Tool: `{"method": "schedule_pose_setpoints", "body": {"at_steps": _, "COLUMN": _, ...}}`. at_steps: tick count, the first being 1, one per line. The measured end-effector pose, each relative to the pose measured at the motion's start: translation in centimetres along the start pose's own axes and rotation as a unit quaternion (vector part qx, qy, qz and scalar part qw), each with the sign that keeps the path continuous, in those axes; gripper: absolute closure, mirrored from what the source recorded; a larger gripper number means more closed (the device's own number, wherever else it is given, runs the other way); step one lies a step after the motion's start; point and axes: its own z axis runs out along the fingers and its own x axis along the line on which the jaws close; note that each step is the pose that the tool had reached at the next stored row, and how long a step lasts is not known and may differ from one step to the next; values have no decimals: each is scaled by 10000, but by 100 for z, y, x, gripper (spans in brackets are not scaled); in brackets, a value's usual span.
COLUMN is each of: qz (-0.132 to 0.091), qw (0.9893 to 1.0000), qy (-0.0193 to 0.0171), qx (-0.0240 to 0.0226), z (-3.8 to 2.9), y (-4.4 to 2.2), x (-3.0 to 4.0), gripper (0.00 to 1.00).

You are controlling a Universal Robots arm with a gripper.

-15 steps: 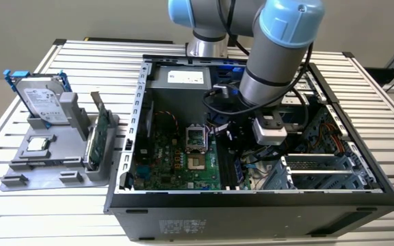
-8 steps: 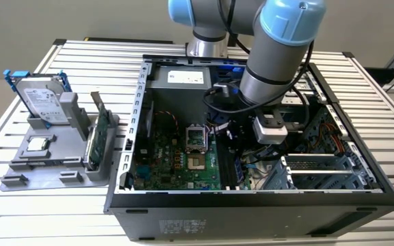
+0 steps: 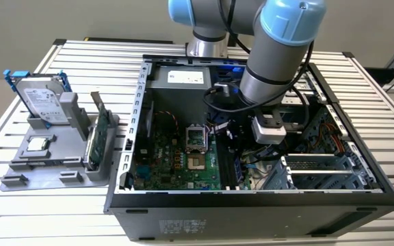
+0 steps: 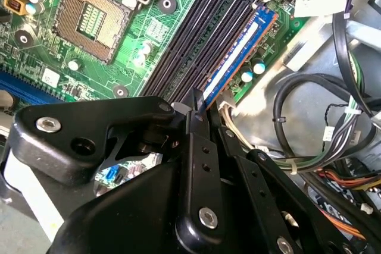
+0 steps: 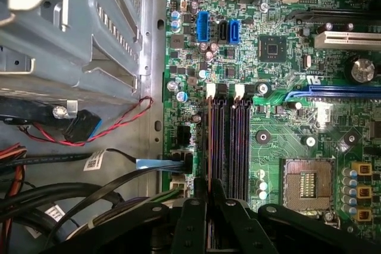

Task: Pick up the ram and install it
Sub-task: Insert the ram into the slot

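Second wrist view, frame centre: gripper [image 4: 201, 111] clamped on ram [image 4: 238, 52], edge in outermost slot [image 4: 229, 25]. Risk: tilted push, jamming or bending.

Exterior view: high, oblique, set well back; takes in the open computer case [image 3: 252, 154] at frame centre, the slatted table [image 3: 80, 56] and the arm [image 3: 279, 51] entering from the top edge. Both wrist views: close-up, looking past the black gripper [image 4: 199, 108] body at the frame bottom onto the motherboard [image 5: 280, 117]. Shared betw. the wrist views: memory slots [image 5: 229, 141] and CPU socket [image 5: 306, 179], seen from opposite sides.
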Motion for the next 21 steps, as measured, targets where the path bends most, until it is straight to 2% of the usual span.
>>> {"method": "schedule_pose_setpoints", "body": {"at_steps": 12, "qz": 30, "qw": 10000, "qy": -2, "qx": 3, "z": 11, "y": 3, "x": -18, "gripper": 100}}
{"method": "schedule_pose_setpoints", "body": {"at_steps": 21, "qz": 98, "qw": 10000, "qy": -9, "qx": 6, "z": 66, "y": -2, "x": -16, "gripper": 100}}
